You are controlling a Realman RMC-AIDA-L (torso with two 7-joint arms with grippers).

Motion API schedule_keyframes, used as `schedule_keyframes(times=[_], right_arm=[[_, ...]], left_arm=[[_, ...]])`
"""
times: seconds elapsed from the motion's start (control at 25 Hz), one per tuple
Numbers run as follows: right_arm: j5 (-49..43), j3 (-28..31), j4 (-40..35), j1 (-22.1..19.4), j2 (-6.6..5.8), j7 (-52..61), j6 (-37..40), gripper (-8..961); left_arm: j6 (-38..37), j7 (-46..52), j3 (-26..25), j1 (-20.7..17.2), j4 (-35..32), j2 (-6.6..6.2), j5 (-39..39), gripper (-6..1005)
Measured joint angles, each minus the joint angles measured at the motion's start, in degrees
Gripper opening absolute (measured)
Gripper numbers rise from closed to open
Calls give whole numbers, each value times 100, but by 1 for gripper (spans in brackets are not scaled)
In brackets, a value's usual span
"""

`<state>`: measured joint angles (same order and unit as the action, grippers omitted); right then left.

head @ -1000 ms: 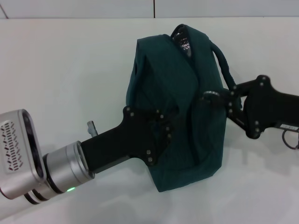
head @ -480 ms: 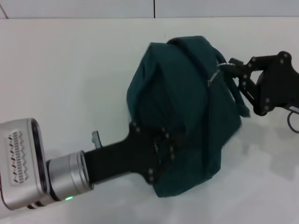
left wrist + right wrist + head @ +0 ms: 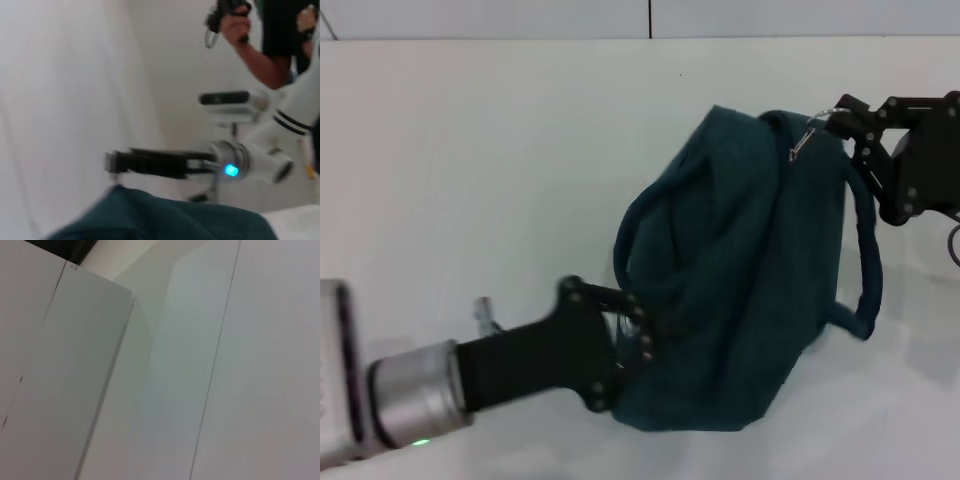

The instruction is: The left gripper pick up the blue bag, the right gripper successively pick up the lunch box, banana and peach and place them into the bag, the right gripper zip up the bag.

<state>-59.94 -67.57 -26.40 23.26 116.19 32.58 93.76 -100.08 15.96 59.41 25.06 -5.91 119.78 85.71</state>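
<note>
A: The dark teal-blue fabric lunch bag covers whatever lies inside it, and the fingertips of the left black linkage claw sink into its folds

B: The right black linkage claw is cut off by the picture's edge; its fingertips are closed on the small metal zipper pull

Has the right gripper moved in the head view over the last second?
Yes. The right gripper, pinching the zip pull of the blue bag, has gone up toward the table's far edge.
</note>
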Motion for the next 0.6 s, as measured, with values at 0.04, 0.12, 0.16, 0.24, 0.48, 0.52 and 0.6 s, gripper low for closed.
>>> schedule_keyframes(times=[0.04, 0.12, 0.16, 0.24, 0.48, 0.52, 0.6], right_arm=[[1, 8, 4, -9, 0, -2, -4, 19], [20, 35, 33, -31, -2, -5, -35, 19], [42, 47, 52, -45, -6, -5, -66, 19], [113, 56, 67, -76, -13, -6, -180, 19], [167, 59, 109, -107, -25, 11, -407, 19], [170, 60, 109, -119, -25, 20, -445, 19], [209, 64, 114, -164, -26, 30, -515, 18]], left_arm=[[-79, 34, -47, -132, -110, -5, -89, 120], [-174, 88, -84, -308, -245, -16, -335, 122], [-179, 120, -84, -369, -274, -19, -456, 123], [-167, 216, -85, -455, -318, -32, -734, 125], [9, 605, -86, -527, -332, -105, -1225, 130], [15, 641, -87, -530, -334, -119, -1249, 131], [19, 722, -88, -527, -335, -160, -1298, 132]])
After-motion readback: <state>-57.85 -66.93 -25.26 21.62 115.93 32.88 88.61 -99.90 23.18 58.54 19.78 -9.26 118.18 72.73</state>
